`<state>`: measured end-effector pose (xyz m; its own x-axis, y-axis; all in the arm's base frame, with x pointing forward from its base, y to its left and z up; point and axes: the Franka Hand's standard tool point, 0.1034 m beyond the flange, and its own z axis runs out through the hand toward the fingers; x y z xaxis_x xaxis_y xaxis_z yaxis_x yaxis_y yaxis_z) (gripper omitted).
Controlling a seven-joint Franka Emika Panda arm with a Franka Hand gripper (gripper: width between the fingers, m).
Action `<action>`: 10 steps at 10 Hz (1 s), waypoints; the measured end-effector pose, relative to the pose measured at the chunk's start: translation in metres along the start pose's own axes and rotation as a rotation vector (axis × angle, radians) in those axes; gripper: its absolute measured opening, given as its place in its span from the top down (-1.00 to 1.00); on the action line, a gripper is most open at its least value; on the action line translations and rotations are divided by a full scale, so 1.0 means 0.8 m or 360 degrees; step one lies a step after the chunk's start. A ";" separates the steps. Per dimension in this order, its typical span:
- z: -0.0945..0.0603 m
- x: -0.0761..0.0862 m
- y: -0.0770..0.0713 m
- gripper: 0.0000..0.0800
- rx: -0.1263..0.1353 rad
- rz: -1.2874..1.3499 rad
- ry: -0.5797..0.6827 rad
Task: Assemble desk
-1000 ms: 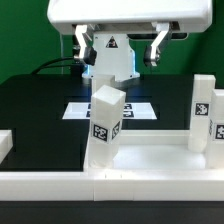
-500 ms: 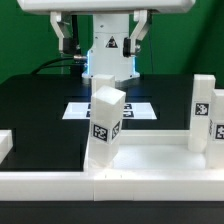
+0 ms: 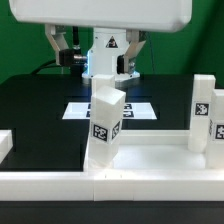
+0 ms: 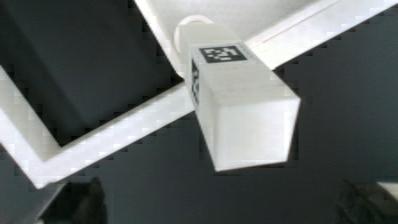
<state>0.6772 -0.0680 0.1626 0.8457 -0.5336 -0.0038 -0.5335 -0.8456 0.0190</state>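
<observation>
The desk top [image 3: 140, 160] lies at the near edge of the bench, a white plastic tray with a raised rim. 1 leg [image 3: 105, 128] stands upright on it, a little tilted, a tag on its face; 2 more legs [image 3: 206, 112] stand at the exterior view's right, tags showing. Behind them, toward the far edge, lies the marker board [image 3: 82, 108] on the black bench [image 3: 35, 120].

The leg looks like a stiff, hollow-light block with smooth flat sides, probably slippery, so a firm pinch across 2 opposite flat faces near its upper half seems best, clear of the tag. Tilted as it is, a side nudge could topple it. The top looks rigid too, and too broad to pinch except at the rim.

The gripper [image 3: 96, 52] hangs above the leg, holding nothing. In the wrist view its fingers [image 4: 71, 203] show dark at 2 corners, well apart, so the jaws stand wide, with the leg [image 4: 240, 110] and the rim [image 4: 98, 135] below.
</observation>
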 end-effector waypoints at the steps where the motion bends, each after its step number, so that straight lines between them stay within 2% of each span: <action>1: 0.009 -0.001 -0.003 -0.62 -0.0018 0.0014 0.0008; 2: 0.016 -0.002 -0.005 -0.62 -0.0032 0.0025 0.0005; 5: 0.038 -0.006 -0.012 -0.62 -0.0038 0.0032 0.0036; 7: 0.045 -0.008 -0.016 -0.62 -0.0038 0.0034 0.0067; 8: 0.048 -0.010 -0.014 -0.62 -0.0055 0.0027 0.0071; 10: 0.048 -0.009 -0.012 -0.57 -0.0055 0.0031 0.0071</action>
<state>0.6759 -0.0568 0.1239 0.8353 -0.5482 0.0417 -0.5497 -0.8337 0.0529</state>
